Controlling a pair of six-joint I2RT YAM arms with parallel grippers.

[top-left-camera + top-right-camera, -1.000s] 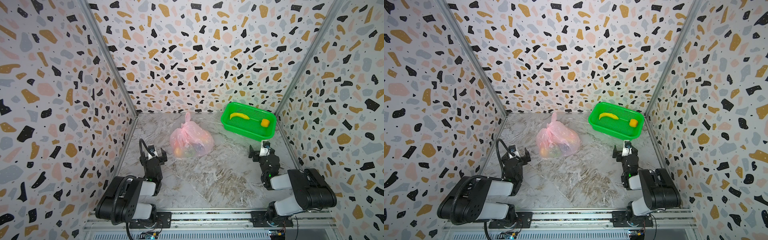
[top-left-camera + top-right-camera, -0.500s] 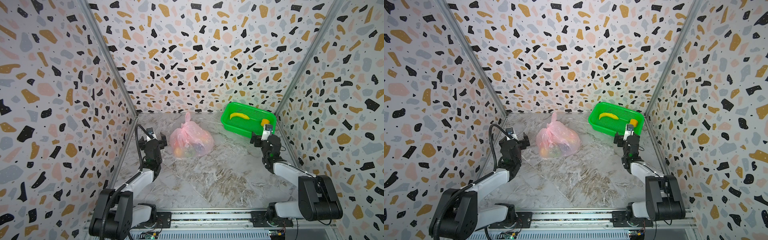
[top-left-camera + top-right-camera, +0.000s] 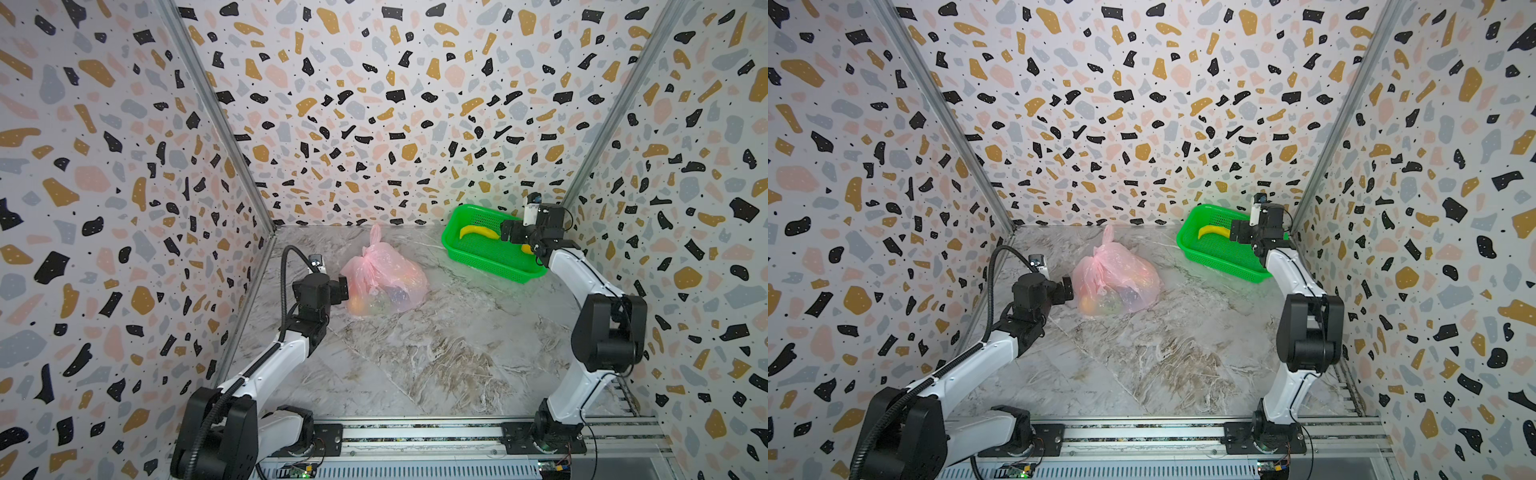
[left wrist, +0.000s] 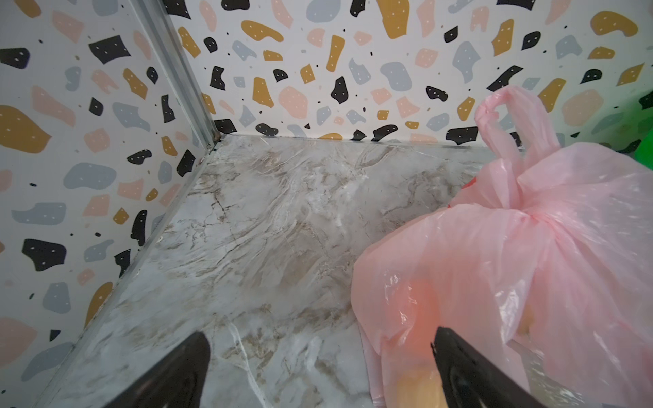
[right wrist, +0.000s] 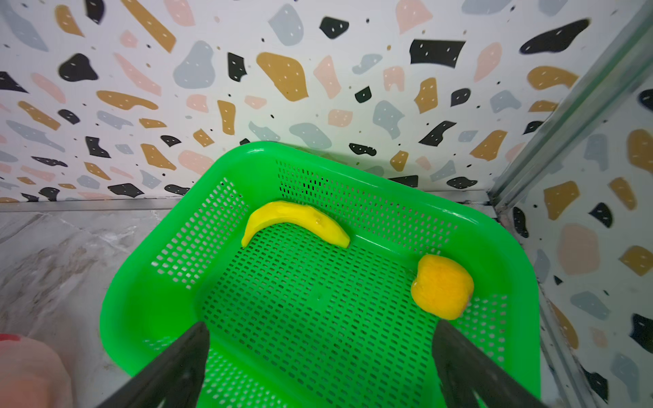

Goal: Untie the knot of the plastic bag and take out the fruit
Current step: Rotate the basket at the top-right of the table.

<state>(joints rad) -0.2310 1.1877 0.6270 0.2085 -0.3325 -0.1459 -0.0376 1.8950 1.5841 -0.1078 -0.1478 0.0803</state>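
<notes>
Plastic bag [image 3: 384, 274] knotted, open marble floor [image 3: 436, 353] around; left fingers [image 4: 470, 374] and right fingers [image 5: 466, 367] apart

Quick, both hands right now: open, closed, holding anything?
Left hand: open, empty, next to the plastic bag.
Right hand: open, empty, above the green basket.

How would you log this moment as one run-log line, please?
left gripper: open, beside plastic bag | right gripper: open, above green basket | knot: tied

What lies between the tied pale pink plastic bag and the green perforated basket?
Nothing but bare marble-patterned tabletop; the pale pink plastic bag and the green plastic basket stand apart, seen in both top views.
</notes>
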